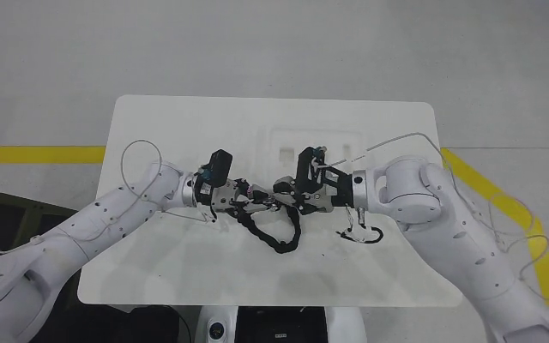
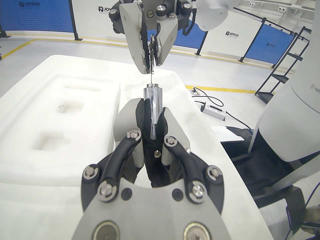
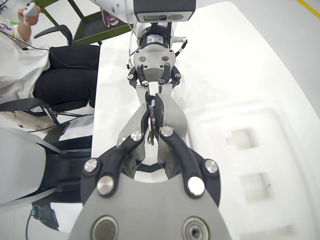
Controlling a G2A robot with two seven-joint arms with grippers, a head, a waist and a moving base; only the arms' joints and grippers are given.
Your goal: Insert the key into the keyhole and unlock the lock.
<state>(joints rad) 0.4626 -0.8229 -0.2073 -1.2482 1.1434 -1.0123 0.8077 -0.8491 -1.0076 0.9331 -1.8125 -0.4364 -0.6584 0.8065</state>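
The keyhole is hidden. The key's (image 2: 151,51) blade meets the end face of the lock (image 2: 153,101), and I cannot tell how deep it sits. The pads of my right gripper (image 2: 150,67) clamp the key's bow and cover most of it. My left gripper (image 2: 150,106) is closed around the lock's chrome barrel. Both arms reach inward above the table (image 1: 360,274), grippers tip to tip. The black cable (image 1: 279,238) loops beneath them.
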